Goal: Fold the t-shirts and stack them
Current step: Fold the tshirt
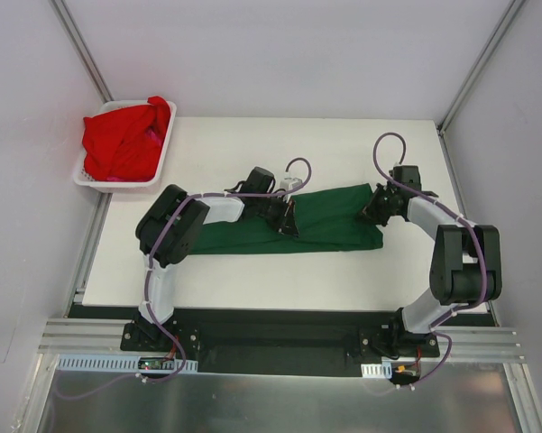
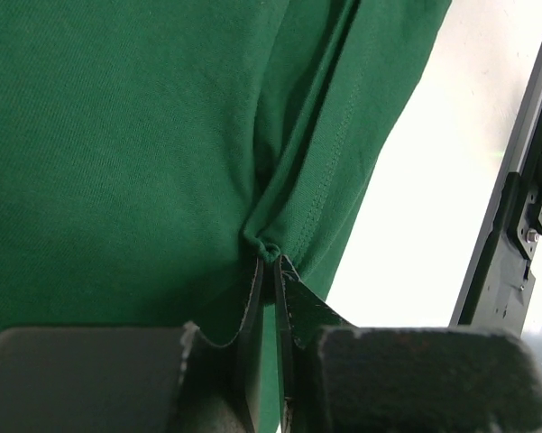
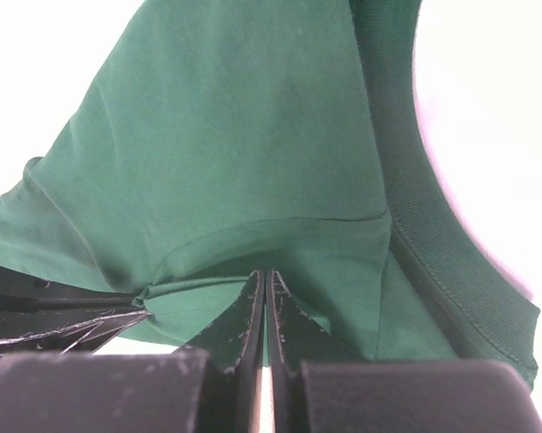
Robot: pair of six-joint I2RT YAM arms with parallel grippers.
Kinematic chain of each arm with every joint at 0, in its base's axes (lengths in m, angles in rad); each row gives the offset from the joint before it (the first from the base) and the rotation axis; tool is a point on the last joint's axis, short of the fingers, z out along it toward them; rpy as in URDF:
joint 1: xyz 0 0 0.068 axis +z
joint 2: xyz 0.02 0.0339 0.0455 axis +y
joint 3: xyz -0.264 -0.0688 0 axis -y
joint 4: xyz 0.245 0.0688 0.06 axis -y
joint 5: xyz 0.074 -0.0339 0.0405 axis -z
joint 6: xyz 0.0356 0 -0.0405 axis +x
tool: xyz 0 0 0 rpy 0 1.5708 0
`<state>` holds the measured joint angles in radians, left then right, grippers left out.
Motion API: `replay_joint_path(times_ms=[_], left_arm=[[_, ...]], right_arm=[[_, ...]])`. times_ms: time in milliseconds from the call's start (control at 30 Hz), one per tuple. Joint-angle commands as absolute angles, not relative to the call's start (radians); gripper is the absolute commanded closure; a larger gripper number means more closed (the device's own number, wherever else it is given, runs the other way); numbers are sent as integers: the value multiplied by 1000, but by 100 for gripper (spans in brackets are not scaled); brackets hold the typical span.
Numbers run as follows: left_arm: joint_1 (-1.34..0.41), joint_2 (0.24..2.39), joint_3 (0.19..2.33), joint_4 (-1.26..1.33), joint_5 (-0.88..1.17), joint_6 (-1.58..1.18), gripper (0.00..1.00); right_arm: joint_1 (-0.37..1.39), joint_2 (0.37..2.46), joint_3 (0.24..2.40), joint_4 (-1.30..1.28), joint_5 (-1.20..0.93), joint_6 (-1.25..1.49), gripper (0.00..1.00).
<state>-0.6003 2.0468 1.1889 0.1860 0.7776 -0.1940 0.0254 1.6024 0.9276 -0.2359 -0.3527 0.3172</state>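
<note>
The dark green t-shirt [image 1: 329, 221] lies folded into a long strip across the middle of the white table. My left gripper [image 1: 289, 219] is shut on a hemmed edge of it near the strip's middle; the left wrist view shows a bunched fold of the shirt [image 2: 144, 135] pinched at my fingertips. My right gripper [image 1: 372, 209] is shut on the shirt's right end; the right wrist view shows the green cloth [image 3: 234, 153] and its ribbed collar [image 3: 433, 244] beside the closed jaws. Red t-shirts [image 1: 124, 137] lie heaped in the basket.
A white slotted basket [image 1: 155, 180] stands at the table's far left corner. The table's bare white surface [image 1: 280, 280] lies in front of the shirt. A black rail [image 2: 514, 225] runs along the table's near edge.
</note>
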Motion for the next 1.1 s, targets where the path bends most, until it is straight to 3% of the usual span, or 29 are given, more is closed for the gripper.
replay_joint_path(times_ms=[0, 433, 600, 667, 700, 733, 767, 933, 1067], left_arm=[[-594, 2060, 1207, 199, 804, -186, 94], [-594, 2074, 1183, 212, 801, -187, 89], [-594, 2063, 1177, 213, 799, -187, 68], [-594, 2056, 1177, 213, 798, -186, 62], [-594, 2051, 1177, 213, 799, -186, 54], [-594, 2043, 1174, 213, 798, -186, 51], [-594, 2037, 1172, 213, 798, -187, 50], [-594, 1976, 1146, 212, 790, -184, 45], [-594, 1921, 1124, 206, 773, -183, 44]], right_arm=[[31, 1615, 966, -232, -330, 305, 99], [29, 1637, 960, -252, -310, 288, 99], [29, 1635, 962, -252, -304, 282, 98], [29, 1632, 965, -255, -302, 281, 87], [31, 1625, 966, -256, -301, 279, 81], [29, 1620, 968, -255, -298, 279, 68], [31, 1615, 968, -256, -293, 281, 64], [31, 1557, 977, -275, -281, 273, 53], [31, 1493, 989, -298, -267, 265, 52]])
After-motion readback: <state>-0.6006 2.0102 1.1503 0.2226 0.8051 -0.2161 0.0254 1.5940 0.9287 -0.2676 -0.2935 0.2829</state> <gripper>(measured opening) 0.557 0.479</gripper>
